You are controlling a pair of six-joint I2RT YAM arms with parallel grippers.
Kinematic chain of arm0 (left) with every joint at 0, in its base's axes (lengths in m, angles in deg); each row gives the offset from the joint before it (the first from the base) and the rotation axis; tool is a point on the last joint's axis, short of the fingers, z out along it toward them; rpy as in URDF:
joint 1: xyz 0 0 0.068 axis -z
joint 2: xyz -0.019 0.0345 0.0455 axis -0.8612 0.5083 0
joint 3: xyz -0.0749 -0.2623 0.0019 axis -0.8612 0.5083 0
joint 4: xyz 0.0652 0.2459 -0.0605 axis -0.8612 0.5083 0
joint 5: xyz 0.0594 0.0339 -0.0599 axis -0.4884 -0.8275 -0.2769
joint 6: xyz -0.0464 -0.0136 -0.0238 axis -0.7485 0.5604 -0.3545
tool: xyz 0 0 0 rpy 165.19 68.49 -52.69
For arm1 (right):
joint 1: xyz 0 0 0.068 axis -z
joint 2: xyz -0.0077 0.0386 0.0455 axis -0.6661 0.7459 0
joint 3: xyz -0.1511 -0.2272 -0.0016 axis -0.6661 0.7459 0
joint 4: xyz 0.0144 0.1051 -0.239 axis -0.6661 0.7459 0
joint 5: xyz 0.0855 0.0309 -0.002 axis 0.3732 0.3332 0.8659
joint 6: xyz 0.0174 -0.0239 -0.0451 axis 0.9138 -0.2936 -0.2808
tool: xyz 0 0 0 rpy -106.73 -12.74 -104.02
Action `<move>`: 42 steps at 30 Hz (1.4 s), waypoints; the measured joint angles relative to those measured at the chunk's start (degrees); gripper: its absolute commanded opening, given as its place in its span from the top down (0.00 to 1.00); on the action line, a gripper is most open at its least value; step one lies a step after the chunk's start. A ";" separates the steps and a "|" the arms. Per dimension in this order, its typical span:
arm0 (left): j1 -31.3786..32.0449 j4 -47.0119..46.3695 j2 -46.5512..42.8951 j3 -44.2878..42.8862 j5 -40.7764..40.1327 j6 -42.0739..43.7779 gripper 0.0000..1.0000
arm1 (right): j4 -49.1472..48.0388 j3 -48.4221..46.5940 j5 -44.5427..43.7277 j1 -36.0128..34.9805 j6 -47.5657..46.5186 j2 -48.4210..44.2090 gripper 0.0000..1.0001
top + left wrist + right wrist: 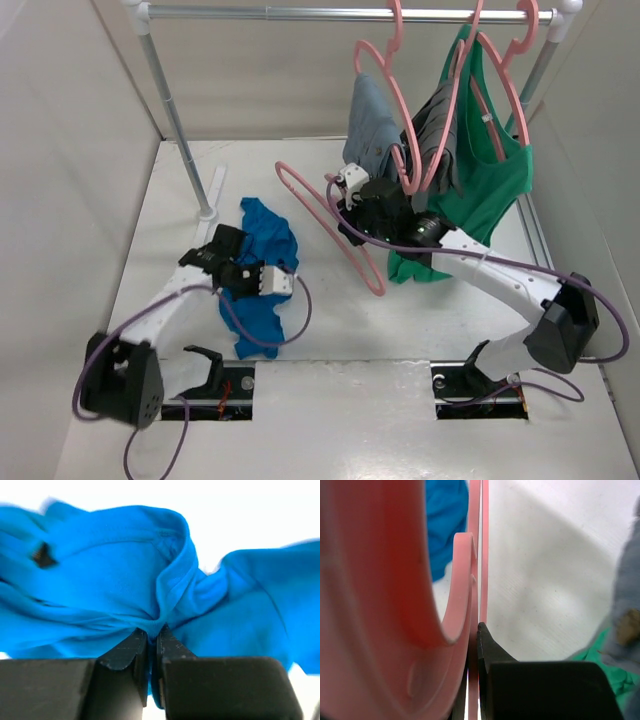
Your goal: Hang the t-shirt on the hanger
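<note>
The left gripper (152, 635) is pinching a fold of the royal-blue t-shirt (265, 240) just below its ribbed collar. Its jaws are pressing together, with only cloth between them. The rest of the shirt is lying crumpled on the white table (400, 330), left of centre and in front of the left arm.

The right gripper (474, 640) is clamping the thin bar of the pink hanger (380, 580) and holding it tilted above the table, just to the right of the shirt. The frame is not touching the cloth.

Behind, a silver rail (300, 14) is spanning the back of the white-walled booth. It is carrying more pink hangers (400, 100), grey garments (372, 125) and a green tank top (490, 190).
</note>
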State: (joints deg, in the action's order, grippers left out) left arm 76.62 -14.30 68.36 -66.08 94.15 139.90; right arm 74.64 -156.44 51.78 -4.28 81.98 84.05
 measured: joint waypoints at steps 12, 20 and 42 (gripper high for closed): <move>1.73 3.50 -26.69 -0.24 11.80 -11.45 0.26 | 0.42 6.60 0.22 0.00 -1.40 -7.76 1.00; 3.52 -18.36 -2.93 -7.56 4.55 -35.36 0.66 | 1.64 9.14 0.55 0.00 -1.44 -10.01 1.00; 7.50 -29.20 16.59 -4.96 -10.88 -30.23 0.53 | 1.99 11.28 -2.14 0.00 0.48 -12.85 1.00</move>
State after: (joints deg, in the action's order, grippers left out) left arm 84.12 -43.50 84.95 -71.04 83.27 109.68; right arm 76.63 -145.16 49.64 -4.28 82.46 71.20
